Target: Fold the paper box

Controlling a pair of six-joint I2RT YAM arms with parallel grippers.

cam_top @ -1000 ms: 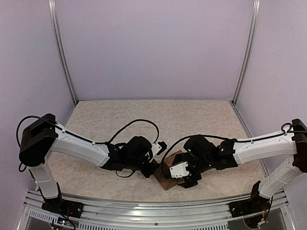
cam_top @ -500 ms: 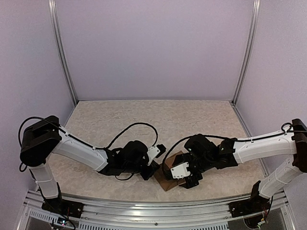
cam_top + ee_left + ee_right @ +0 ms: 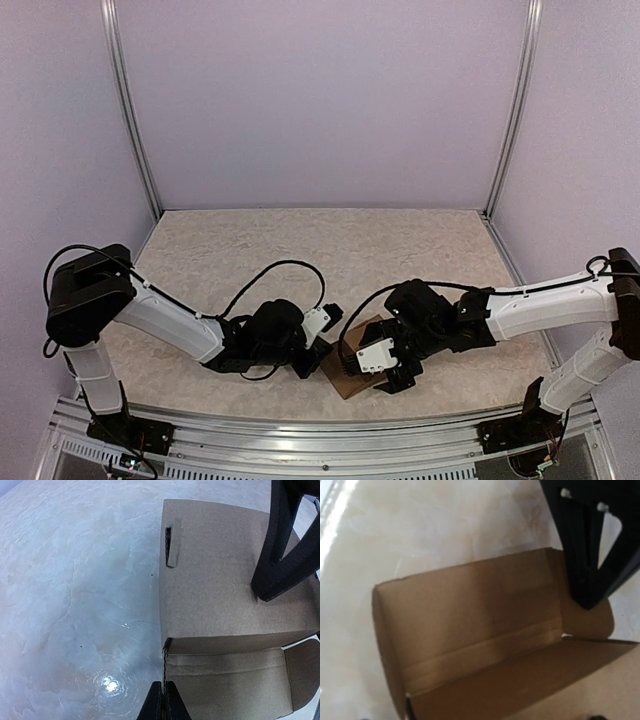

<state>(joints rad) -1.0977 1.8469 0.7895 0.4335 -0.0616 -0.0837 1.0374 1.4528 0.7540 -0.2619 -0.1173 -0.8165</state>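
The paper box [image 3: 347, 368] is brown cardboard, partly formed, on the table between my two grippers. In the left wrist view its slotted panel [image 3: 215, 575] faces up and its open inside shows below. My left gripper [image 3: 164, 704] is shut on the edge of the box's side wall. My right gripper [image 3: 263, 594] reaches in from the right, fingers wide apart, tips resting on the slotted panel. In the top view the left gripper [image 3: 320, 352] is at the box's left and the right gripper [image 3: 385, 375] is over its right side. The right wrist view shows the box's inside [image 3: 480, 630] and the left gripper [image 3: 587, 597].
The beige table [image 3: 320, 250] stretches behind the box to the back wall. A metal rail [image 3: 320, 435] runs along the near edge, just in front of the box. Both arms' cables loop above their wrists.
My left arm has turned its gripper a little, still at the box's left side. The right gripper and the box have barely moved.
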